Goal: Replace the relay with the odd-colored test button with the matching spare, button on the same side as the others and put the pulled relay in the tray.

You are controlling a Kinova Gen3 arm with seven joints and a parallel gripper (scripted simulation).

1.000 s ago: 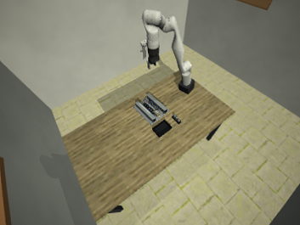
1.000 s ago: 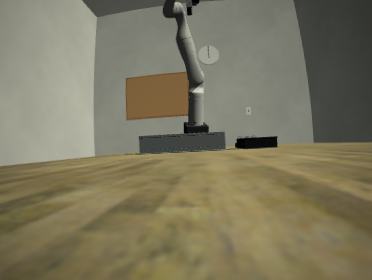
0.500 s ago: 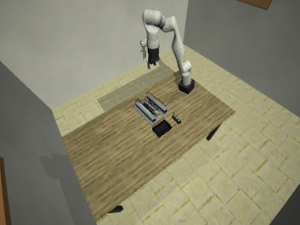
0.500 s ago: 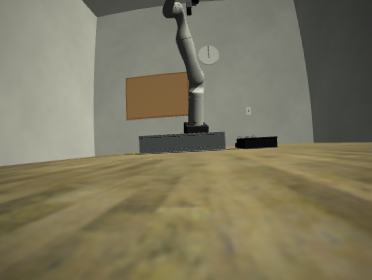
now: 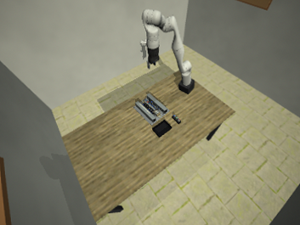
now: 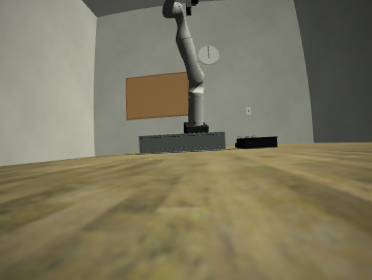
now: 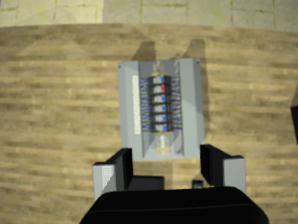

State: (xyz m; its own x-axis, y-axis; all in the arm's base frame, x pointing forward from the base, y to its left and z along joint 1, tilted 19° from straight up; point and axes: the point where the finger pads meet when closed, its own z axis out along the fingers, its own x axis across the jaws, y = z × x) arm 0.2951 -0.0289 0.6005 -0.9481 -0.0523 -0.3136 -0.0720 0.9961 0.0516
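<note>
The wide-open claw (image 5: 152, 66) (image 6: 189, 11) (image 7: 166, 160) hangs high above the table (image 5: 121, 152) (image 6: 185, 200) (image 7: 60, 110), with the red-buttoned relay (image 7: 158, 88) ahead of its fingertips in the wrist view, second from the row's far end.

The top view looks steeply down from high up, well apart from the table (image 5: 134, 155), taking in the whole arm (image 5: 176, 39) (image 6: 190, 55). The exterior view sits low, close to the table's surface (image 6: 185, 210), and faces level toward the arm's base, cropping the arm's top. The wrist view looks down past the tool (image 5: 153, 65) (image 7: 166, 167) onto the table (image 7: 60, 125), nearer than the top view. Top and exterior share the arm, the panel (image 5: 140, 112) (image 6: 182, 143) (image 7: 129, 110) and the tray (image 5: 162, 128) (image 6: 257, 142); top and wrist share the panel.
</note>
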